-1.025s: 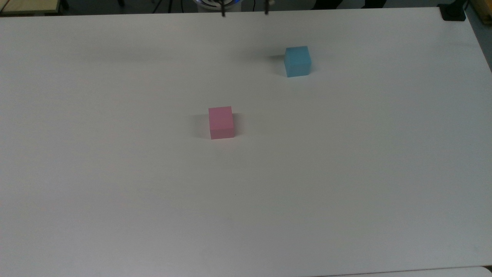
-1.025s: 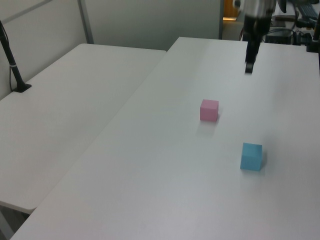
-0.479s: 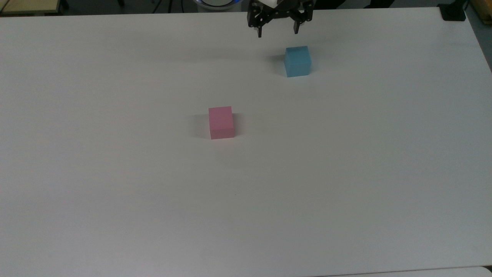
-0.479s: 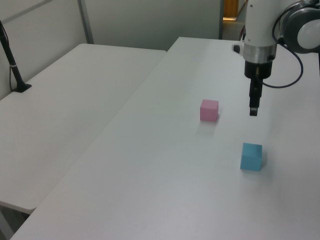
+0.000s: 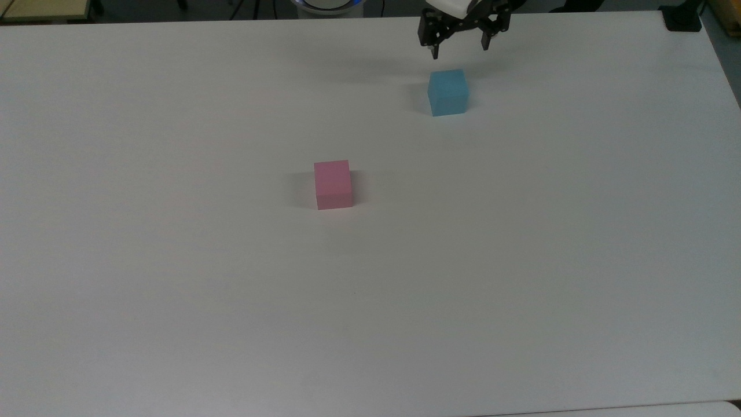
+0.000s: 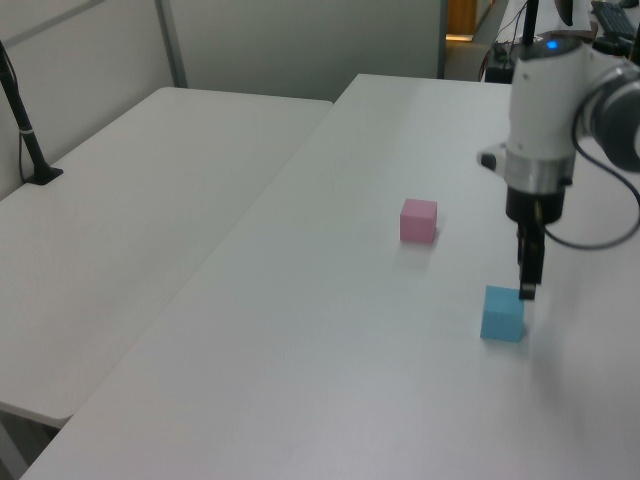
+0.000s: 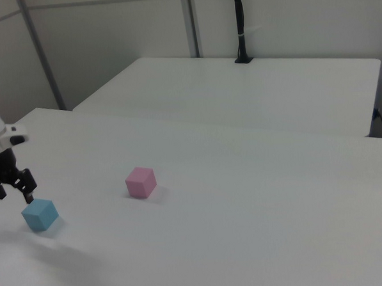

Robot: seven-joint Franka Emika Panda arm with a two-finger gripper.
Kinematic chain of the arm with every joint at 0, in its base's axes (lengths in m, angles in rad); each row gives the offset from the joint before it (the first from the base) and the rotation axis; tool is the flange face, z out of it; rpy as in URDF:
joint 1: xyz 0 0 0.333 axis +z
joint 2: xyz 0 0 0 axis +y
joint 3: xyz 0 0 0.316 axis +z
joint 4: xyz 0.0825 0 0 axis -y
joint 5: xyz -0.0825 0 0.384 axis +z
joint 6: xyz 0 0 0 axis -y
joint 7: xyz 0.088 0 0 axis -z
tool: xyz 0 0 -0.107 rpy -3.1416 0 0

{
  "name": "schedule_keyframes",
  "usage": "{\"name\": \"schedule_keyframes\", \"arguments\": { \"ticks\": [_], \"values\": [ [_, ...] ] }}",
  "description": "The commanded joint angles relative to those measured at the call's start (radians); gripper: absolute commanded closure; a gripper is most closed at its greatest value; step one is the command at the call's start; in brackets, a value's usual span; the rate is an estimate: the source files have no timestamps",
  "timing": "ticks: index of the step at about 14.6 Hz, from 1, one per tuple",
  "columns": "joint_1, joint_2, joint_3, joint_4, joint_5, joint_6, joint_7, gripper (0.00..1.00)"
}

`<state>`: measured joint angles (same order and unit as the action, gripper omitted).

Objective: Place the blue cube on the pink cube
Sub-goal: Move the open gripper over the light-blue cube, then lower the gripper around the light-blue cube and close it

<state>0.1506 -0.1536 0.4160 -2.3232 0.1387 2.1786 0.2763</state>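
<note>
Resting near the middle of the white tabletop, the pink cube was seen square and bare on top, nothing stacked on it. Farther back in the top view, well apart from it and toward the top view's right, the blue cube was found sitting flat on the tabletop, not yet gripped. Beyond that, the jaws were held spread wide and hung above the blue cube, apparently a little behind it rather than squarely over it, though the height could not be judged well. If a descent were made from that offset, one fingertip could be landed on the cube's top face or far edge, and the cube could be shoved or tipped. A grip taken off-centre could also be expected to leave the cube skewed, so that it overhung or slid off the pink cube when released.
</note>
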Motion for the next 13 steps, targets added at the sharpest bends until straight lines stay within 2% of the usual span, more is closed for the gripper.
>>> {"name": "schedule_keyframes", "arguments": {
  "ticks": [1, 3, 8, 13],
  "values": [
    [-0.003, 0.034, 0.017, -0.036, 0.015, 0.072, 0.026, 0.03],
    [-0.014, 0.081, 0.017, -0.035, 0.004, 0.130, 0.024, 0.04],
    [-0.066, 0.091, 0.017, -0.025, -0.022, 0.138, 0.024, 0.04],
    [-0.066, 0.132, 0.017, -0.022, -0.082, 0.141, 0.029, 0.04]
  ]
}}
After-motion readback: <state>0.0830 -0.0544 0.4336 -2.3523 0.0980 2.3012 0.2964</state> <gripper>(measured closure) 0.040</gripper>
